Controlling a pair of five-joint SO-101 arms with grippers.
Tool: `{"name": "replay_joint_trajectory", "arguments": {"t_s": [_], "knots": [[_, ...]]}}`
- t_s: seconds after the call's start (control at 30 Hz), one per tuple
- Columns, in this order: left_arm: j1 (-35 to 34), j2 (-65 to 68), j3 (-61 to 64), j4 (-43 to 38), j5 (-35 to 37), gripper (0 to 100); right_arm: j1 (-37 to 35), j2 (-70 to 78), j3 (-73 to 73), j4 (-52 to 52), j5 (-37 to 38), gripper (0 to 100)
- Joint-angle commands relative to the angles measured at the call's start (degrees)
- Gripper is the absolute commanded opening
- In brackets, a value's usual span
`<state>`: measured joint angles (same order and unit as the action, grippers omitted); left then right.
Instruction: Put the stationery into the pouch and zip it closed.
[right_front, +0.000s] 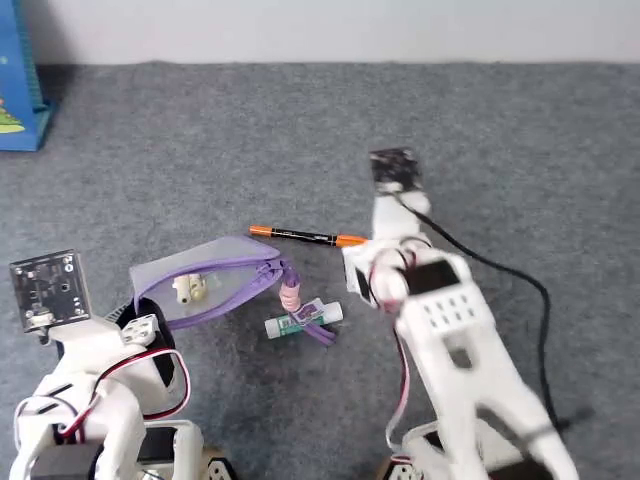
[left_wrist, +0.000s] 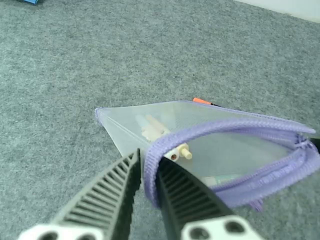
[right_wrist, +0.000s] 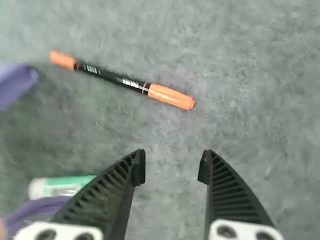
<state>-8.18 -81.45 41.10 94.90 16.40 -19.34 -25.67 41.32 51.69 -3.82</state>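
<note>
A translucent pouch (right_front: 205, 280) with a purple zipper lies open on the grey carpet, with a cream-coloured item (left_wrist: 161, 136) inside. My left gripper (left_wrist: 146, 172) is shut on the pouch's (left_wrist: 215, 132) purple zipper edge at its near corner. A black pen (right_front: 305, 237) with orange ends lies just beyond the pouch mouth. A green-and-white glue stick (right_front: 303, 319) lies in front of the mouth, beside a pink piece (right_front: 290, 295) at the zipper's end. My right gripper (right_wrist: 170, 167) hangs open above bare carpet, a little short of the pen (right_wrist: 122, 80), with the glue stick (right_wrist: 60, 186) to one side.
The right arm (right_front: 440, 300) and its black cable (right_front: 520, 280) occupy the right of the carpet. A blue box (right_front: 18, 90) stands at the far left edge. A white wall runs along the back.
</note>
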Motion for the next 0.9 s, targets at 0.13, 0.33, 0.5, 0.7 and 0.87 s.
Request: {"name": "replay_joint_trajectory", "arguments": {"t_s": [0.13,0.33,0.5,0.7,0.87], "knots": [[0.0,-0.18,0.04,-0.88,0.53,1,0.57,20.97,-15.91,0.48,17.85,18.4],[0.0,-0.18,0.04,-0.88,0.53,1,3.12,35.3,-28.13,0.48,29.98,18.4],[0.0,-0.18,0.04,-0.88,0.53,1,4.09,44.97,-35.52,0.48,37.89,18.4],[0.0,-0.18,0.04,-0.88,0.53,1,2.77,53.05,-39.82,0.48,41.67,18.0],[0.0,-0.18,0.04,-0.88,0.53,1,2.42,54.64,-40.0,0.66,41.67,17.5]]}}
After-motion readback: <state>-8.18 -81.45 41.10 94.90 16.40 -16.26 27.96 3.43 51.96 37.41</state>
